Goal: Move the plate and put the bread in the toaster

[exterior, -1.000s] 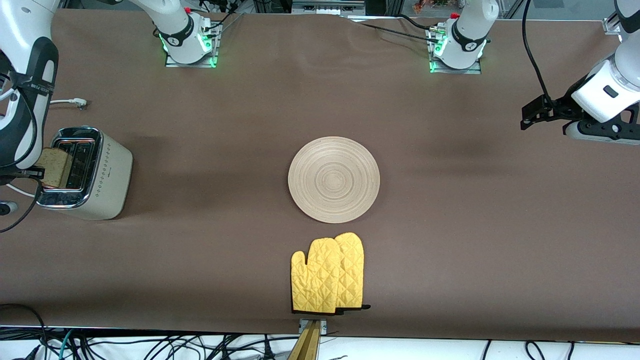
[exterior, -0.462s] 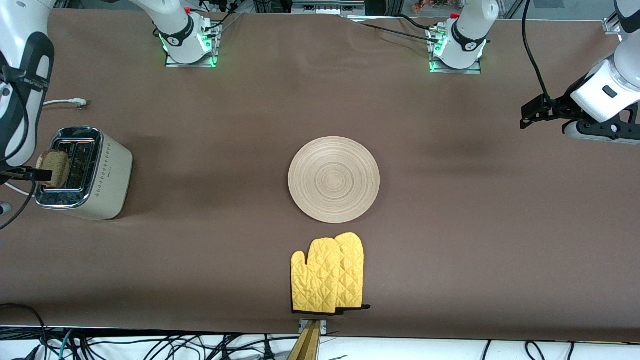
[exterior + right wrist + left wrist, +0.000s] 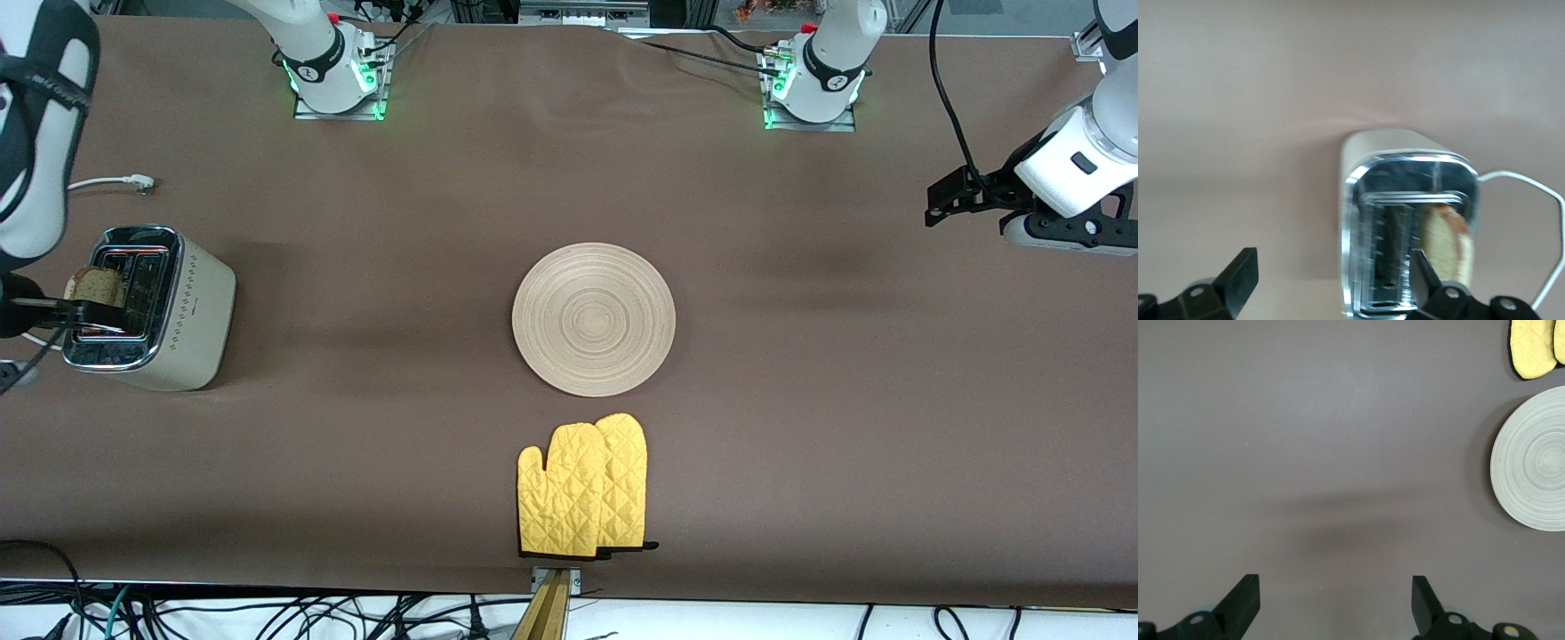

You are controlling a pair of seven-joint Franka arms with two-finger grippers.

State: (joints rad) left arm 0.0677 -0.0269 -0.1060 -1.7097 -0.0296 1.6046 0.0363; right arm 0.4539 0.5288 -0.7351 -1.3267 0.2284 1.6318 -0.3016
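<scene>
The bread (image 3: 96, 286) now stands upright in one slot of the toaster (image 3: 151, 307), only its rounded top still showing above the chrome; in the right wrist view it sits in the slot beside an empty one. The toaster stands at the right arm's end of the worktop (image 3: 800, 427), at about nine o'clock from the plate (image 3: 593, 318) and well apart from it.

The right pincer (image 3: 1331, 277) hangs just above the toaster, its fingers spread wide with nothing between them, so the slice looks released. The left pincer (image 3: 1335, 600) waits over bare worktop at the left arm's end, at roughly three o'clock from the plate, fingers also wide apart and empty.

The plate lies flat mid-worktop, with a pair of yellow oven mitts (image 3: 582, 487) near it at six o'clock, closer to the front camera.

Judging from this, the bread step is nearly or fully done; the slice may still need to settle deeper. Whether the plate has had its move cannot be told from how it lies: if not, that part is what remains
</scene>
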